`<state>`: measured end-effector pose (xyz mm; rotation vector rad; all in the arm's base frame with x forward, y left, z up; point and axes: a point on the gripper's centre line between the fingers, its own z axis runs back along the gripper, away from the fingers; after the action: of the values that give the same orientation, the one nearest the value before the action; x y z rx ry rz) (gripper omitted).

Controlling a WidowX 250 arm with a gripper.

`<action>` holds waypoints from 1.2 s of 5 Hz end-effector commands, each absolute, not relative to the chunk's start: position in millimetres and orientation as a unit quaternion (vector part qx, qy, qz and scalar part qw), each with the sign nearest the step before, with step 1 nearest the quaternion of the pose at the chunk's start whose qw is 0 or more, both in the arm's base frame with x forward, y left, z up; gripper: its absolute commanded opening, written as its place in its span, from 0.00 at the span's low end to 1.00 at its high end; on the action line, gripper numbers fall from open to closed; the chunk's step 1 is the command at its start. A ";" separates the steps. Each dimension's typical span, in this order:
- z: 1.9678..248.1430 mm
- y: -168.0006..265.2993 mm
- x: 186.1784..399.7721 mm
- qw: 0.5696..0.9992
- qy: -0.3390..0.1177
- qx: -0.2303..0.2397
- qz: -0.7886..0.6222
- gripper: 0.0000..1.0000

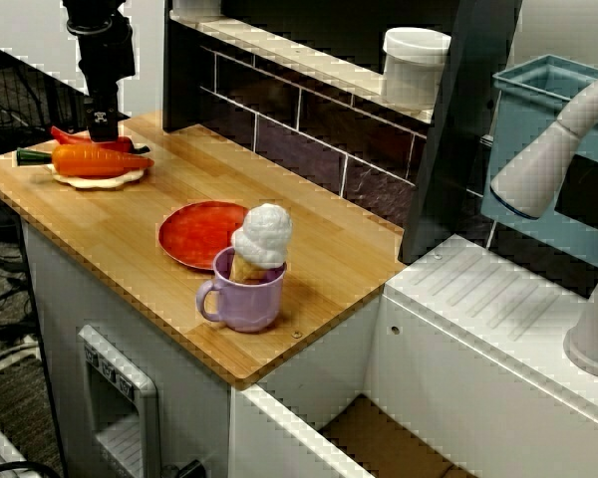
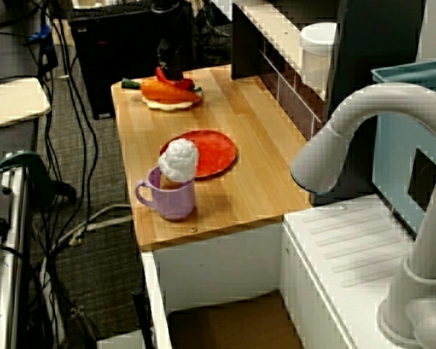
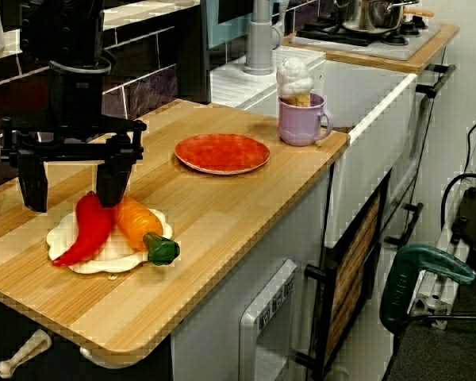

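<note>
**Figure.** Wooden desk [image 3: 222, 214] of a toy kitchen, backed by a dark tiled wall under a shelf. A white sink unit [image 1: 498, 329] adjoins 1 end.

In the view from the desk's end, you see the hand [image 3: 71, 181] hanging low over the desk. Its 2 fingers [image 3: 113, 176] are spread wide and hold nothing. 1 finger stands just above the tops of the red pepper [image 3: 86, 230] and the carrot [image 3: 135, 225]. These lie side by side on a pale scalloped plate [image 3: 111, 260]. The other finger hangs off to the side of them.

Farther along the desk are a red plate [image 3: 222, 152] and, near it, a purple mug [image 3: 301, 121] holding an ice-cream cone [image 3: 293, 79].

Only this view shows you the spread of the fingers and a stove with a pot [image 3: 373, 12]. It also shows a green tool [image 3: 424, 270] by the floor. The view from the front shows the hand as 1 narrow dark shape, and adds a white jar [image 1: 416, 65] on the shelf. The view over the faucet [image 2: 349, 123] adds cables on the floor.
</note>
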<state>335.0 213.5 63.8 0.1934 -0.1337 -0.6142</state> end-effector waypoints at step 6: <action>63.3 215.1 333.3 0.947 -0.069 0.129 -0.287 0.00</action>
<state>331.6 210.3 49.6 0.2346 -0.1217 -0.5845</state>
